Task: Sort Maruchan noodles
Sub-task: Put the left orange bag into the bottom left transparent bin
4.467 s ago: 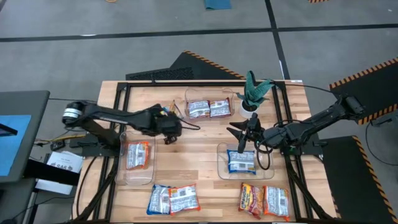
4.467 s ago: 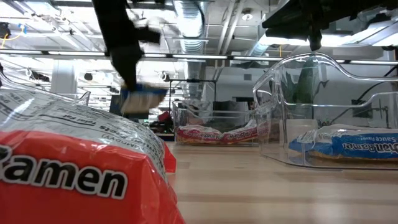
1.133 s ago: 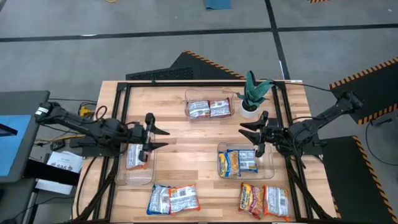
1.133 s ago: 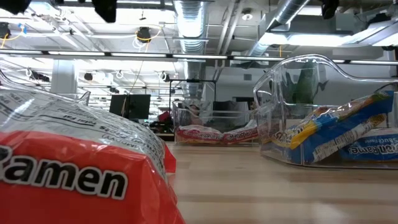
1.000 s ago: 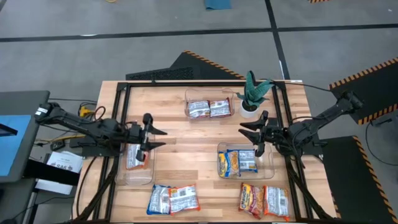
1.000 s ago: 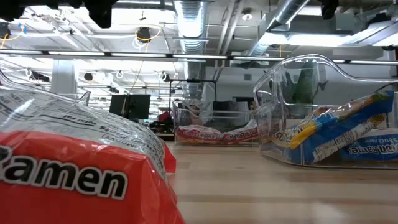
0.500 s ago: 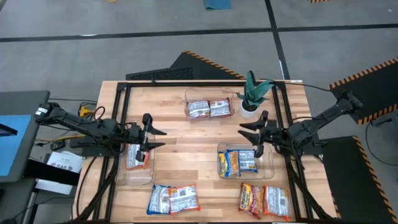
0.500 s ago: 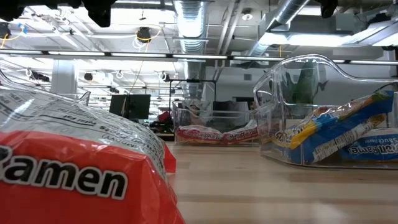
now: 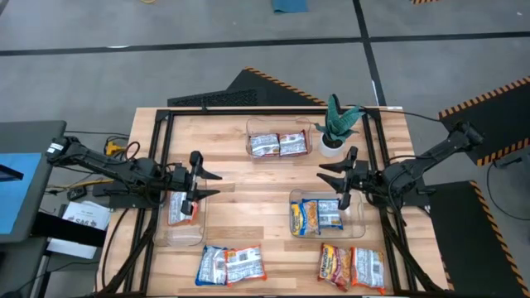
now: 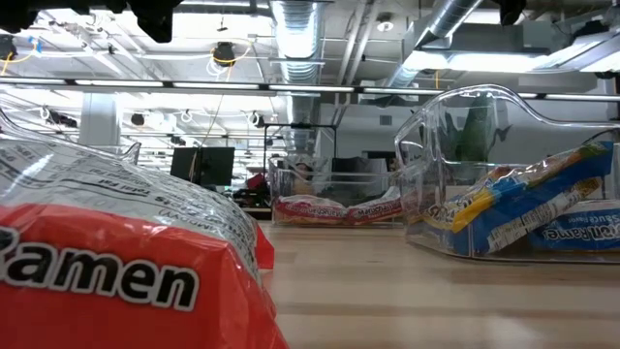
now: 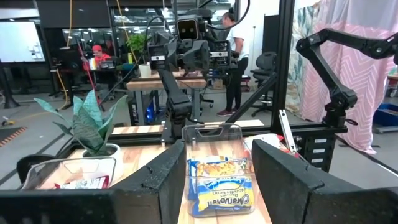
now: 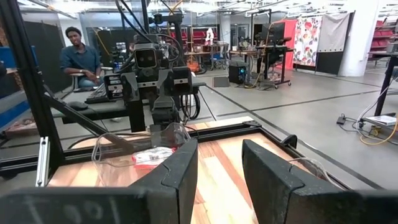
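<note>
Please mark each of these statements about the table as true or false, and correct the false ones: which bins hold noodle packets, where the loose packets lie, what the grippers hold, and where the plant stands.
1. The bin under the right gripper holds two packets, one yellow and one blue. True.
2. The left gripper holds a red packet. False: both grippers are open and hold nothing.
3. Four packets lie loose on the table's near edge, outside any bin. True: a blue and orange pair, and a red pair.
4. The potted plant stands inside the far bin. False: it stands beside that bin, on the table.
5. The bin on the left is empty. False: one packet lies in it.
</note>
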You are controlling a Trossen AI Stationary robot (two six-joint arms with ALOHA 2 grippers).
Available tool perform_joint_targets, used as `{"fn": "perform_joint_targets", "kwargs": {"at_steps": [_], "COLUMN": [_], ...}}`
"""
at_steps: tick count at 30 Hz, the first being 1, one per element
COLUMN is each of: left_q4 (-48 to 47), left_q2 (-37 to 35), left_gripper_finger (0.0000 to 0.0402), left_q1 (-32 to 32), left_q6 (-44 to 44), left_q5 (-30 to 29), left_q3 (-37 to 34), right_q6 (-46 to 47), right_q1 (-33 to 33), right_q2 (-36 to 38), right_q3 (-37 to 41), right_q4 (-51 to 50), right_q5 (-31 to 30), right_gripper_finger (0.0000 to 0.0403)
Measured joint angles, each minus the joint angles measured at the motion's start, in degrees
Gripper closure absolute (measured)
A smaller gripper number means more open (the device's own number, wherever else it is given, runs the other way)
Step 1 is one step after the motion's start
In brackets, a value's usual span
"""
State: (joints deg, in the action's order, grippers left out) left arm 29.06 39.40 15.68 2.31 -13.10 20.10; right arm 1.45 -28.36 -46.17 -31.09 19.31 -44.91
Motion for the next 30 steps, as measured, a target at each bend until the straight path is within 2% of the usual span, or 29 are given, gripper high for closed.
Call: {"fn": "perform_joint_targets", "kwargs": {"at_steps": [21,30], "left_q4": [-0.09,-0.07], "left_q2": [-0.07,-0.07], "left_gripper_finger": [0.0233,0.0233], "left_q1": [-0.02,-0.02], "left_q6": [-2.01,-2.82], "left_q5": [0.36,2.29], "left_q3": [0.0,0.0], "right_q6": [-0.41,-0.43], "right_q1": [0.0,0.0], "right_q2": [0.07,0.07], "right_q3": [0.0,0.0], "right_q4": [2.24,2.61], "right_q5": [-0.17,-0.17], "right_gripper_finger": [0.0251,0.0251]}}
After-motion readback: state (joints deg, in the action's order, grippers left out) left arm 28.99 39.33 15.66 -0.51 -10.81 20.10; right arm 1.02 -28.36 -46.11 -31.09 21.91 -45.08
